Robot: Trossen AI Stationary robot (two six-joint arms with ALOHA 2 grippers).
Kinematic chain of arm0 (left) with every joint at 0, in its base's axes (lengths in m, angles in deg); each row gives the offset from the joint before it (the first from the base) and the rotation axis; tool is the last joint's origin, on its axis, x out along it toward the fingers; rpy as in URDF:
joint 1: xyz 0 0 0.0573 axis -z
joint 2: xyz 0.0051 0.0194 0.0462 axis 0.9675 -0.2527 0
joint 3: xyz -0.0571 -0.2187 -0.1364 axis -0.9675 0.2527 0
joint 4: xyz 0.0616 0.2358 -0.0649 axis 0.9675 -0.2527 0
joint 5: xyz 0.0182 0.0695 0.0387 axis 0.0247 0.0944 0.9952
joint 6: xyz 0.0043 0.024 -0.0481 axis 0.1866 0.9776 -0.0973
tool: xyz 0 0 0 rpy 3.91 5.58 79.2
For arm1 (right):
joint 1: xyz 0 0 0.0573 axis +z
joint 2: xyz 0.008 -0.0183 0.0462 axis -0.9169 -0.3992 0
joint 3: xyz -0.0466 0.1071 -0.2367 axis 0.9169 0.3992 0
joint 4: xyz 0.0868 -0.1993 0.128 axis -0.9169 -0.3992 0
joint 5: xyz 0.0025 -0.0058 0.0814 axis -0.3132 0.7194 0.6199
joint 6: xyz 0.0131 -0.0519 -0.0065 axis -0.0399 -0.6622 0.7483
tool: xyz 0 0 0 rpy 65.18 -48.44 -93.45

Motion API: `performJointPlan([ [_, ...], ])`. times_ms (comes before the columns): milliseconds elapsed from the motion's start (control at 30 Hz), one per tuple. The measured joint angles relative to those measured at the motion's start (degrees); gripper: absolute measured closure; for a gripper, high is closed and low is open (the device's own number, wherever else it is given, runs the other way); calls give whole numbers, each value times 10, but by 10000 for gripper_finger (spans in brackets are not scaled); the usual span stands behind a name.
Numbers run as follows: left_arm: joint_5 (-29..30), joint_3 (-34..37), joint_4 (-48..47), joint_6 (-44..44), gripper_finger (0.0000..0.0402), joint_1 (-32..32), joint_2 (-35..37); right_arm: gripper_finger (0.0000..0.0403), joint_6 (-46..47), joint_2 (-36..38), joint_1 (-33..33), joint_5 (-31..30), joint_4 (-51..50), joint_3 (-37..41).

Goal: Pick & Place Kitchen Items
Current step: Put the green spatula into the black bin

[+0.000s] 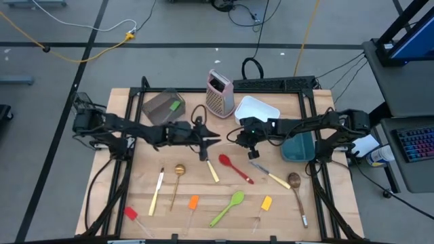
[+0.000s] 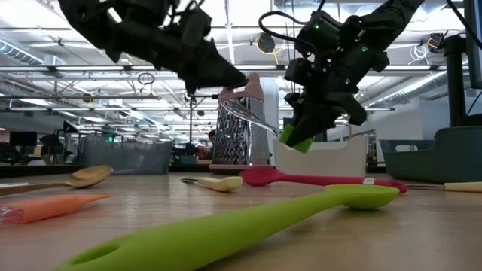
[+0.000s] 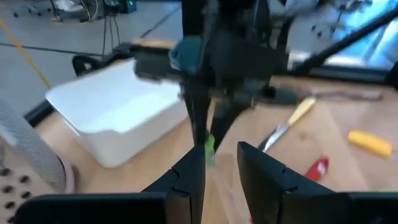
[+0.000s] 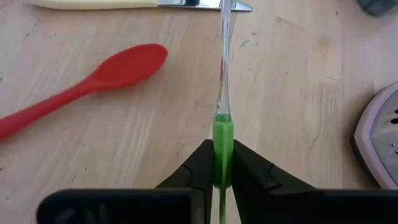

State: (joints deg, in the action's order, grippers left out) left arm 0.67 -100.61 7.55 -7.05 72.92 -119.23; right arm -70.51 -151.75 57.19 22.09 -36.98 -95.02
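My right gripper hangs above the table's middle, shut on a green mini spatula with a clear handle. My left gripper faces it from the left, close by but higher. It is open, and I see nothing between its fingers. The handle's free end points toward it. Below lie a red spoon, a green spoon, cream-handled knives, a gold spoon and a wooden spoon. My right gripper pinches the spatula's green blade between its two fingers, coming from the table's right and slanting down. The clear handle runs on straight ahead, in line with the fingers. The spatula is lifted clear of the table.
A white tub, a grey box and a teal container stand toward the back, with the metal grater upright between them. Orange, yellow and red mini spatulas lie near the front edge.
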Motion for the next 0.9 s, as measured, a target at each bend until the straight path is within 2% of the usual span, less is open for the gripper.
performJointPlan([
  [267,-14,0,-1,4,302,3,-52,376,-1,0,0,0,-4,0],
  [500,11,0,-3,7,302,2,-54,371,0,0,0,0,1,0],
  [667,1,0,-3,5,302,6,-54,379,0,0,0,1,-2,0],
  [900,-16,0,-11,-7,302,5,-55,369,1,0,0,0,-3,-1],
])
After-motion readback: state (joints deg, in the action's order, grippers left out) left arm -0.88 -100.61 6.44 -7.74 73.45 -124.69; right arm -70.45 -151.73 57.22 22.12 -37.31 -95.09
